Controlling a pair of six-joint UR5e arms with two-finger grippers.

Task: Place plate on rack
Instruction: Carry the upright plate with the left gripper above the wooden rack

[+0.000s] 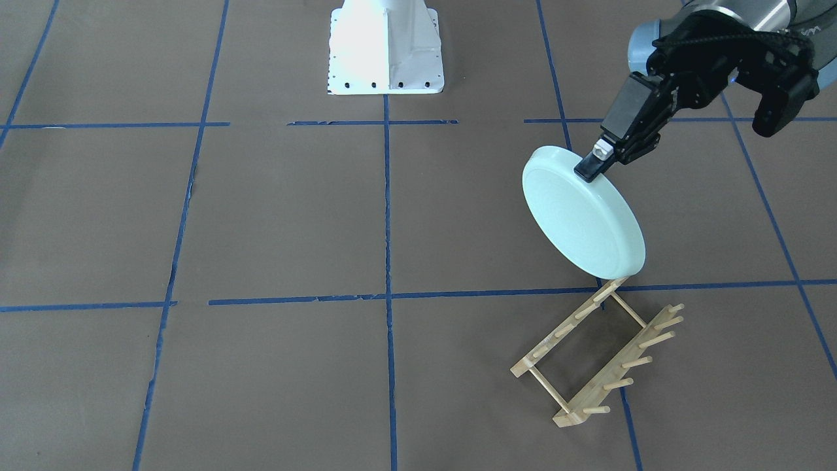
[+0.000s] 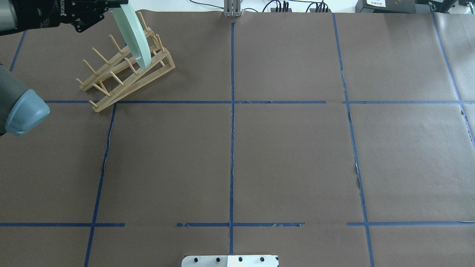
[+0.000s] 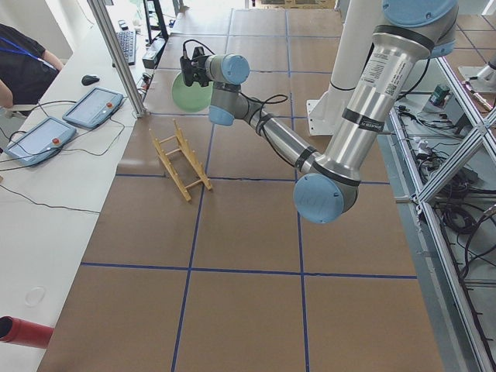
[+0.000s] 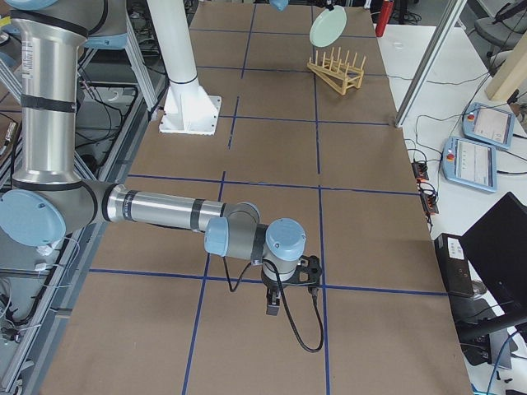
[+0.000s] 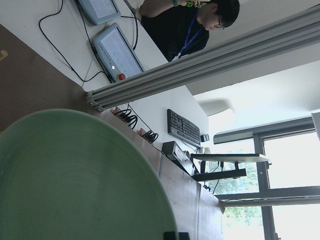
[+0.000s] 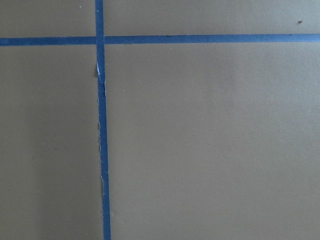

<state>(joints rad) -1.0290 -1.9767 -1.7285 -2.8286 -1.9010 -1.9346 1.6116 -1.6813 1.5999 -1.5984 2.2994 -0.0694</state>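
**Left arm carrying the plate above the rack.** The left gripper (image 1: 592,167) is clamped on the upper rim of the plate (image 1: 582,219). One finger lies on the inner face and the other is behind the rim. The plate is pale mint green and glossy. It is held on edge and tilted, clear of the table (image 1: 294,216).

The rack (image 1: 563,330) is light wood, with two rails, thin cross dowels and rows of pegs. It stands on the brown table covering on the robot's left side, set askew to the blue tape lines. In the overhead view the plate (image 2: 133,35) overlaps the pegs of the rack (image 2: 137,85). The two side views show the plate (image 3: 188,91) (image 4: 328,27) above the rack (image 3: 182,163) (image 4: 336,70). Whether its lower rim touches any peg cannot be told.

The left wrist camera sees the plate's face (image 5: 75,180) filling its lower left corner. Beyond it are an operator (image 5: 195,25) and a keyboard (image 5: 182,127).

The right gripper (image 4: 273,309) points down over the table, well apart from the rack. Its opening cannot be told. Its wrist camera shows only the covering and tape.
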